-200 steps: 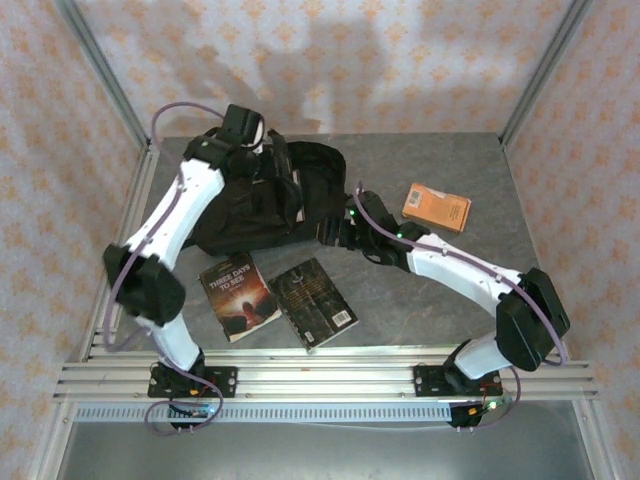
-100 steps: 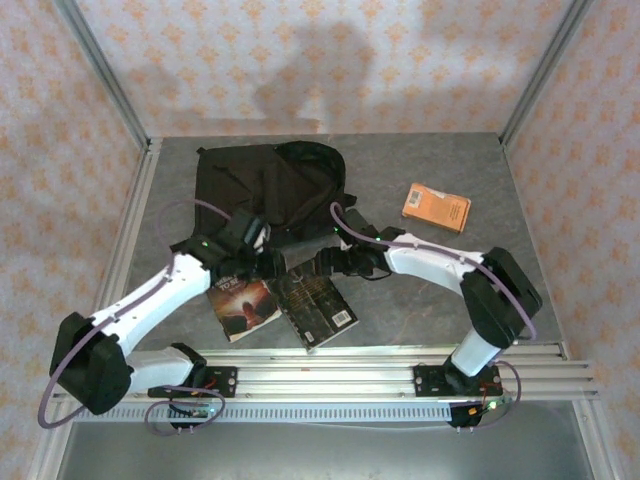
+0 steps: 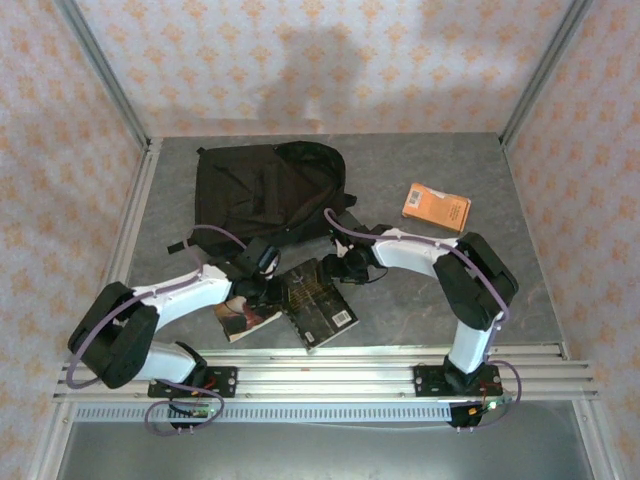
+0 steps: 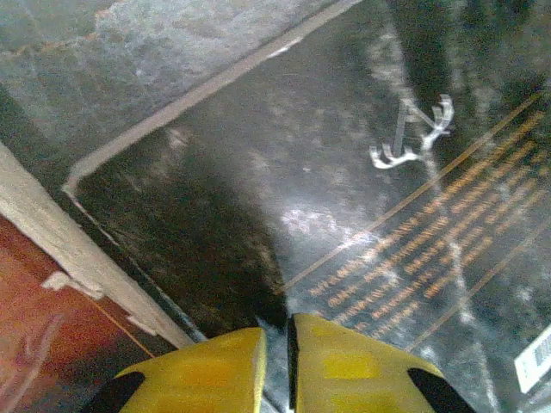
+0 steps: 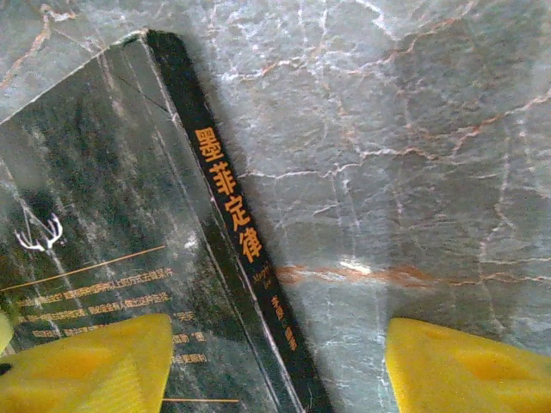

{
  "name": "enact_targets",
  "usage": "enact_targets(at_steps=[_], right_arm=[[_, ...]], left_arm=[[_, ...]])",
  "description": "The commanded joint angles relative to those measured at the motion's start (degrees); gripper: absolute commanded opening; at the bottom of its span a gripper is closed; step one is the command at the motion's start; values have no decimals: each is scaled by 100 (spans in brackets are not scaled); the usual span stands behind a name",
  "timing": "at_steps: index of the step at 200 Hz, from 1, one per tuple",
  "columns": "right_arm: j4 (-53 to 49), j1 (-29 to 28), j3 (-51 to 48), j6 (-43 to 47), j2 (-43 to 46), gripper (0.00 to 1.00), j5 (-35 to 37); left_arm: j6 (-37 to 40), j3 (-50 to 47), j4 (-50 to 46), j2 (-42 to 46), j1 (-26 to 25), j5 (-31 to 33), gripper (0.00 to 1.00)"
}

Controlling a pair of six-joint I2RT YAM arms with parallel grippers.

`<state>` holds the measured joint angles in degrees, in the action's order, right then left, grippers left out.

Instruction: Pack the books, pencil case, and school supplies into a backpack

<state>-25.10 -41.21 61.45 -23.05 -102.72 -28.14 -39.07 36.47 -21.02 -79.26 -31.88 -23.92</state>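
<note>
A: Quick, where are the left jaws?
B: Low down on the black-grey book [image 3: 320, 305], by its left edge. The yellow fingers [image 4: 207, 370] are pressed together, w/ just a thin dark slit btw them. I can't see anything in the pinch.
A: & the red book [image 3: 243, 315]?
B: Just beside the left jaws, on their left. In the left wrist cam its pale page edge lies right along the black-grey book.
A: Right jaws?
B: Spread wide, gripping nothing. One yellow fingertip [image 5: 86, 361] is over the black-grey book's cover. The other is over the bare surface [image 5: 387, 129]. The spine w/ orange letters runs btw them.
A: Which end of the book?
B: The far end, in the top cam. The same book is under both sets of jaws.
A: Is the book flat?
B: Yes, flat on the surface. It has a little white antler mark on top.
A: Backpack [image 3: 265, 190]?
B: Big & black, lying past both jaws on the far side. Its near edge is close to the right jaws. Can't tell if they touch.
A: Anything else?
B: An orange book [image 3: 436, 207], off to the right of the right jaws & a bit farther back. It's well apart from them, flat on the surface.
</note>
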Motion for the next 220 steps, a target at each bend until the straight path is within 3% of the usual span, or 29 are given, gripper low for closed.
enact_targets(at_steps=[1,42,164,193,220], right_arm=[[437,-130,-19,-116,-363,62,-837],[263,-212,103,-86,-199,61,-1109],[17,-173,124,-266,748,60,-1626],[556,-65,-171,-582,810,59,-2046],[1770,50,-627,-1302,788,59,-2732]], left_arm=[[84,-163,419,-298,-45,9,11],[79,-272,581,-476,-38,111,5],[84,-333,673,-573,-41,151,2],[77,-351,636,-524,-43,169,1],[97,-351,557,-454,-44,211,0]])
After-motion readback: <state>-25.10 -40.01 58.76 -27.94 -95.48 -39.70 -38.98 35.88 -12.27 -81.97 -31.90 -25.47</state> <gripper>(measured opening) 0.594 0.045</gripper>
